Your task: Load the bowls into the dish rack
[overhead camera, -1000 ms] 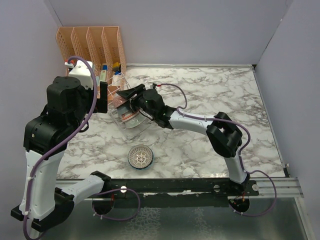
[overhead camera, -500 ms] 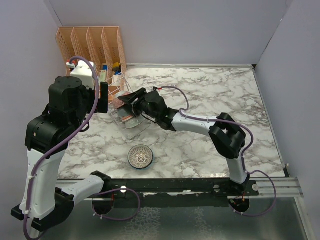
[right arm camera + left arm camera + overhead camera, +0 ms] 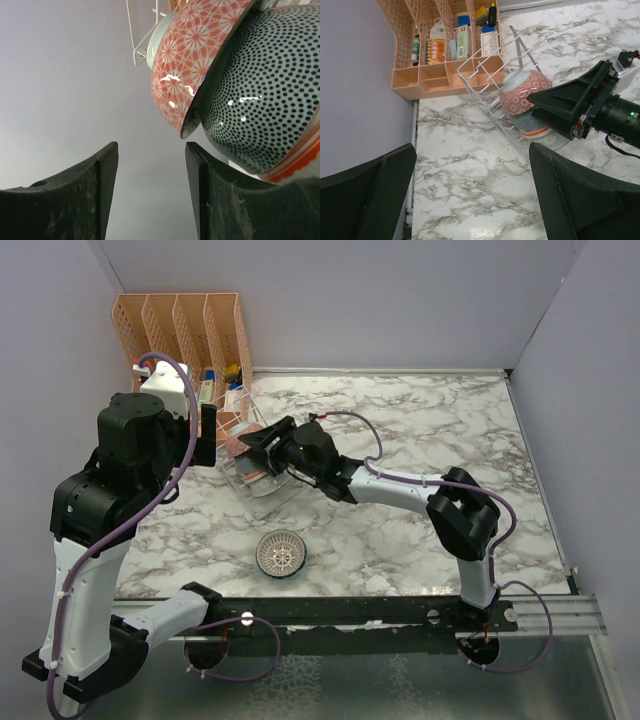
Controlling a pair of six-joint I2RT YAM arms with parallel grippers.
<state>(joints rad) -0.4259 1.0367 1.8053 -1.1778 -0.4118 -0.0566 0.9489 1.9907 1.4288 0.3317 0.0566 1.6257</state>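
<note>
- While the top view alone shows the lattice bowl (image 3: 281, 553) standing by itself on the tabletop (image 3: 430, 430), nearer the arm bases than the rack is, only the wrist views show the other bowls' patterns.
- In the left wrist view, the dish rack (image 3: 487, 75) is tilted, just beside the orange organizer (image 3: 445, 75). It holds the red-flower bowl (image 3: 520, 92) on its side.
- Under it, touching, lies the dotted bowl (image 3: 265, 95) with its red rim.
- The right claw (image 3: 151, 145) is partly open with nothing between its fingers. The red bowl's rim is just beside one fingertip.
- The left claw (image 3: 472, 147) is wide open and empty, above the tabletop.
- The rack sits close to the left wall, and wide marble lies on its right.
- Labels on the boxes in the organizer are too small to read.
</note>
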